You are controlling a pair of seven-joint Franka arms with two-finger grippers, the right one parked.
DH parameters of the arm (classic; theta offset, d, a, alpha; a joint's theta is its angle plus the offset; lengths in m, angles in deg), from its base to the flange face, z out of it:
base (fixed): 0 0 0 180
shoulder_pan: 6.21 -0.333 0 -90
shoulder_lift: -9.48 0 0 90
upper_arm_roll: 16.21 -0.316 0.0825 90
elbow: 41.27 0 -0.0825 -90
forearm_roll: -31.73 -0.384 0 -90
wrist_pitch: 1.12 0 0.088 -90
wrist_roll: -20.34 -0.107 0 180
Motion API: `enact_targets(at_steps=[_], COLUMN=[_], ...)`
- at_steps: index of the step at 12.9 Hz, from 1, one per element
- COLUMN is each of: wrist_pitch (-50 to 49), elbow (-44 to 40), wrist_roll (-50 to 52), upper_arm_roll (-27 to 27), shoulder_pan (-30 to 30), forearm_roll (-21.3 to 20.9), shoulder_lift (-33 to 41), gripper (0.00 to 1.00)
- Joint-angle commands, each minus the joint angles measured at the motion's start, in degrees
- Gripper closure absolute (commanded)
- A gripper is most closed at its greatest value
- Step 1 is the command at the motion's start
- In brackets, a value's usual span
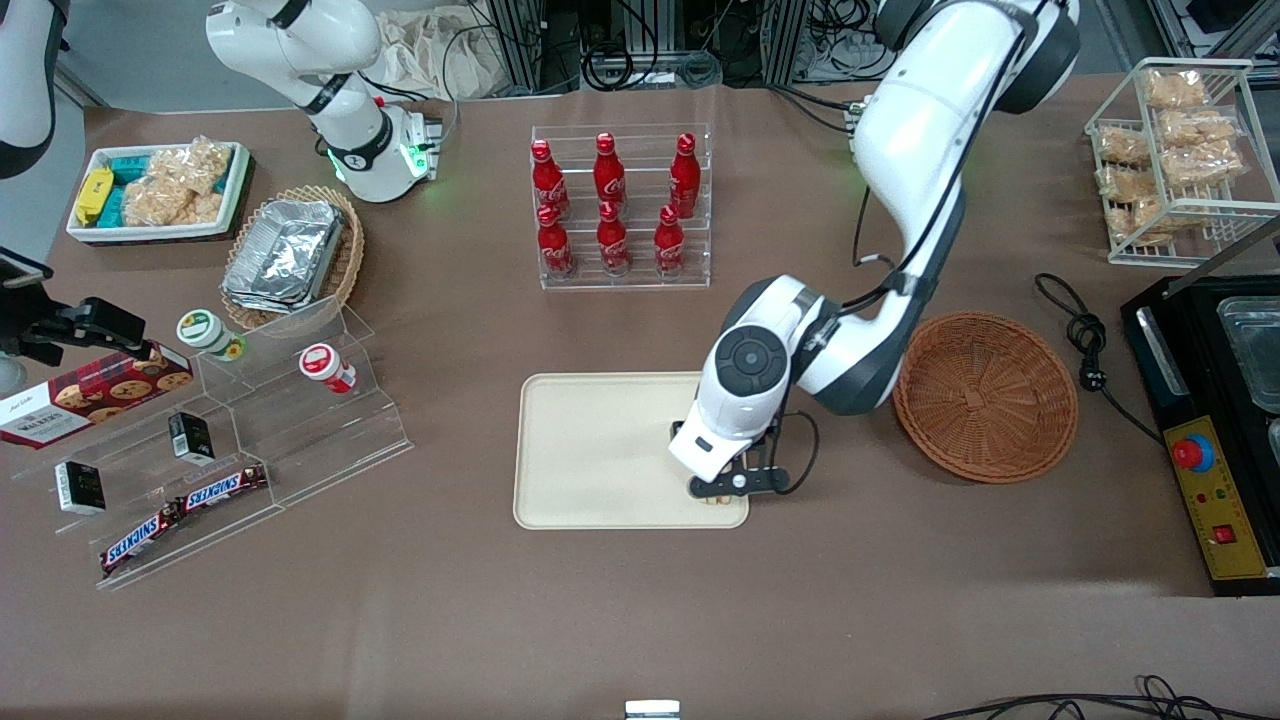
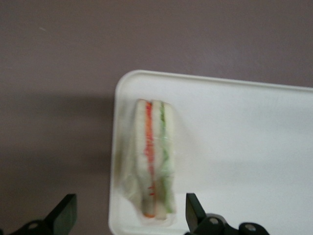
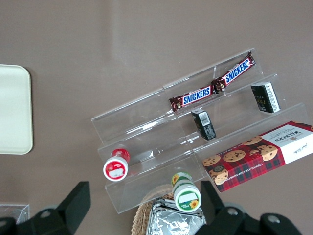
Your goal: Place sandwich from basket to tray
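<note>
Tray: sandwich lies flat in its corner nearest the empty basket, close to the rim. Gripper hangs directly above it, fingers spread wide, clear of the wrap on both sides. Sandwich's long axis runs crosswise to the finger gap. Judgement: released; next move is straight up.

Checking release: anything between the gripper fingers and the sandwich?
No. In the left wrist view the open gripper straddles the sandwich lying on the tray; both gaps are bare.
</note>
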Motion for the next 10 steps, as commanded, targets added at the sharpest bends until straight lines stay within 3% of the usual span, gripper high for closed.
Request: enact_targets(at_steps=[1, 6, 10], wrist_pitch=[-10.62, -8.55, 1.12], elbow=[5.26, 26.16, 43.32], wrist_roll=[-0.92, -6.26, -15.75], upper_arm_roll=[0.16, 0.16, 0.08], shoulder_pan=[-6.45, -13.95, -21.41], forearm_roll=[-0.59, -0.86, -0.34], shoulder_lift=[10.45, 29.96, 43.52], gripper=[0.0, 0.0, 0.0])
